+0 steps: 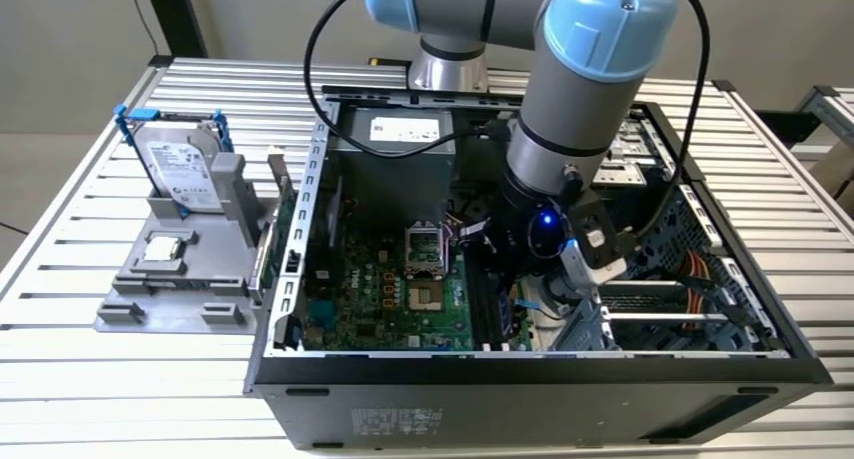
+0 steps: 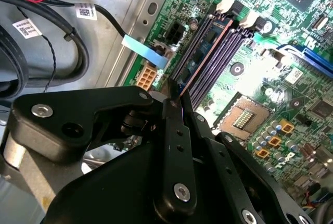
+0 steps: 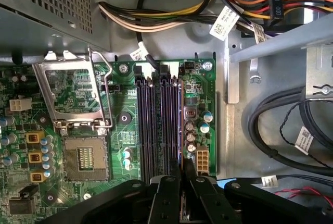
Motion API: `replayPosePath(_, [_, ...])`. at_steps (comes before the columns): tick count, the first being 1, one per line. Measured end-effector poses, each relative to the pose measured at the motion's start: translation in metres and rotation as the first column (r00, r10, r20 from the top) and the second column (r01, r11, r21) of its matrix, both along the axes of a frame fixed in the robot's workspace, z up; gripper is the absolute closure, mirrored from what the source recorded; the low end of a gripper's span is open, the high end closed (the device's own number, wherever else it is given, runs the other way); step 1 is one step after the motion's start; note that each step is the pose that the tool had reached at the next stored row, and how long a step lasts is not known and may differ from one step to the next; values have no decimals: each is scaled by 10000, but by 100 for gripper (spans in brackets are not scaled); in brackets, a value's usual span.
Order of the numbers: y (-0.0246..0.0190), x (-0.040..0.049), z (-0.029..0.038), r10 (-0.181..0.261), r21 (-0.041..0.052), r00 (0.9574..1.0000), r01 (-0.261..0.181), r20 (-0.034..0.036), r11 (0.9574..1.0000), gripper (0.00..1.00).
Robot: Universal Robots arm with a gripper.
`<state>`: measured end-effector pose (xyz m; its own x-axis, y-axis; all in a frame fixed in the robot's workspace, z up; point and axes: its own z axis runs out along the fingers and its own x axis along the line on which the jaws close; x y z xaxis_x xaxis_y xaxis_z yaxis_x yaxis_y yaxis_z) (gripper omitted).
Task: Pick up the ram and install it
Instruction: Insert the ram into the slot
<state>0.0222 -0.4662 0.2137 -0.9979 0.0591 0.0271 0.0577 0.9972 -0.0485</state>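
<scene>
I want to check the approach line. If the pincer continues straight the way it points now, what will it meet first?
Most likely the row of long memory slots on the motherboard, directly ahead of the pincer holding the ram. The exact slot is unclear.

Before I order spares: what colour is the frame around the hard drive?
Blue. The frame around the hard drive shows best in the exterior view.

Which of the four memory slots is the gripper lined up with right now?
The outermost memory slot, beside the white connector and farthest from the CPU socket; the gripper, holding the ram, sits at its end.
</scene>
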Motion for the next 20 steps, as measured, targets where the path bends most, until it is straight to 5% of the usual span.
replayPosePath(20, [-1,0,-13,31,-53,10000,-31,0,10000,100])
